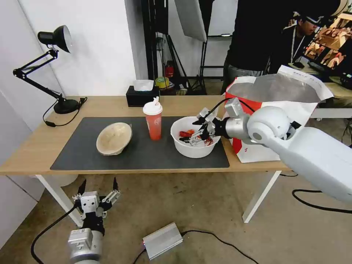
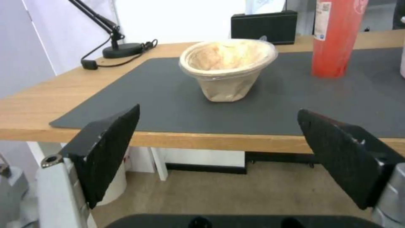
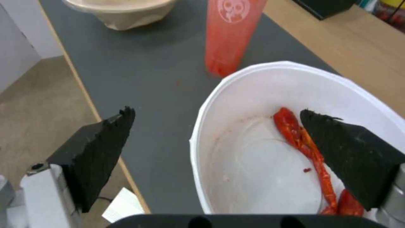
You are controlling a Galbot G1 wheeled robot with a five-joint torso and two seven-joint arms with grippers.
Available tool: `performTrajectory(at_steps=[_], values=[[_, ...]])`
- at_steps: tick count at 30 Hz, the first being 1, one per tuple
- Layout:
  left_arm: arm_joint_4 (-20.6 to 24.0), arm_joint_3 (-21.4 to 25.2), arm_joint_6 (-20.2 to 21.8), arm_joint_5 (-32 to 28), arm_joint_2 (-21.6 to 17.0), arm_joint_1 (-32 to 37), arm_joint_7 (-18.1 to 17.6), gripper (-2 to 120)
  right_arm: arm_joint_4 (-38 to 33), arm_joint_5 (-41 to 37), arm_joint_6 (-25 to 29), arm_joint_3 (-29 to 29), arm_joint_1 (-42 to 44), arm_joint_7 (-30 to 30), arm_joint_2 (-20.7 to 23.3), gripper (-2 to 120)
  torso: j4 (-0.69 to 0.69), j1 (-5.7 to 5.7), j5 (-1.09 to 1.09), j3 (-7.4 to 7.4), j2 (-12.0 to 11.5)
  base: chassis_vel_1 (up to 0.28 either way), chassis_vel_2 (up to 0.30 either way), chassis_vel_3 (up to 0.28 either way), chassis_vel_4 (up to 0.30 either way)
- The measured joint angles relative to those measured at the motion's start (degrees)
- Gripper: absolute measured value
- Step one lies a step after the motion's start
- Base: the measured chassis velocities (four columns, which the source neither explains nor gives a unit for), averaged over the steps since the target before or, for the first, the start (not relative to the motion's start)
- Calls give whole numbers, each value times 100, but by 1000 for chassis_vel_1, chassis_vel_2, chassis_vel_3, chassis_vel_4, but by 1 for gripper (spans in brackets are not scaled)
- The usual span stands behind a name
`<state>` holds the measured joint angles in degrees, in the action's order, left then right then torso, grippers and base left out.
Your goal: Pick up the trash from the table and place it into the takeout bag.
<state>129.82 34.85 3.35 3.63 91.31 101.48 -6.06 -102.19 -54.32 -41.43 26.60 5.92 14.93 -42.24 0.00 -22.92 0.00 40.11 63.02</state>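
Three pieces of trash stand on a dark grey mat point(image 1: 146, 154) covering most of the light-wood counter point(image 1: 33, 150), which rests on white legs over a tan floor; a white wall closes the room on the left, and stands and dark equipment crowd the back.

Far left on the bare wood sits a black desk lamp point(image 1: 58, 40), its cord trailing onto the counter. Next on the mat comes the shallow beige bowl point(image 1: 114, 138), tilted, well apart from the rest. Behind, at the counter's far edge, is a black tissue box point(image 1: 142, 96). The tall red cup point(image 1: 153, 121) with white lid stands upright near mid-mat, just beside the round white bowl point(image 1: 193, 145), which holds red crayfish shells point(image 3: 306, 142) along its inner wall.

At the counter's right end stands the takeout bag point(image 1: 256, 146), white with red panels, foil lining exposed at its open mouth.

Left pincer point(image 1: 98, 185) hangs below the counter's front edge, over the floor, fingers spread wide, nothing between them; the left wrist view faces the beige bowl across the mat. Right pincer point(image 1: 200, 131) hovers over the white bowl's rim, spread wide: one finger point(image 3: 350, 158) over the bowl's inside near the shells, the other outside the rim above the mat. The right arm crosses in front of the bag, hiding part of its red panel.

A grey box point(image 1: 162, 240) with cables lies on the floor.
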Motion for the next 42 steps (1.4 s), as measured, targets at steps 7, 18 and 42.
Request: performTrajectory(at_steps=[7,18,42], values=[[4,9,5,-6,0,-17,-1,100,173,5,0,211,-37,-200,-171,100,0,0,0,0,0,0,0,0,0],[-10,25,7,-70,-1,-54,-1,100,329,-6,0,376,3,-494,-391,100,0,0,0,0,1,0,0,0,0],[1,44,12,-117,-7,-51,1,100,513,-178,-7,712,34,-1286,-566,100,0,0,0,0,1,0,0,0,0]])
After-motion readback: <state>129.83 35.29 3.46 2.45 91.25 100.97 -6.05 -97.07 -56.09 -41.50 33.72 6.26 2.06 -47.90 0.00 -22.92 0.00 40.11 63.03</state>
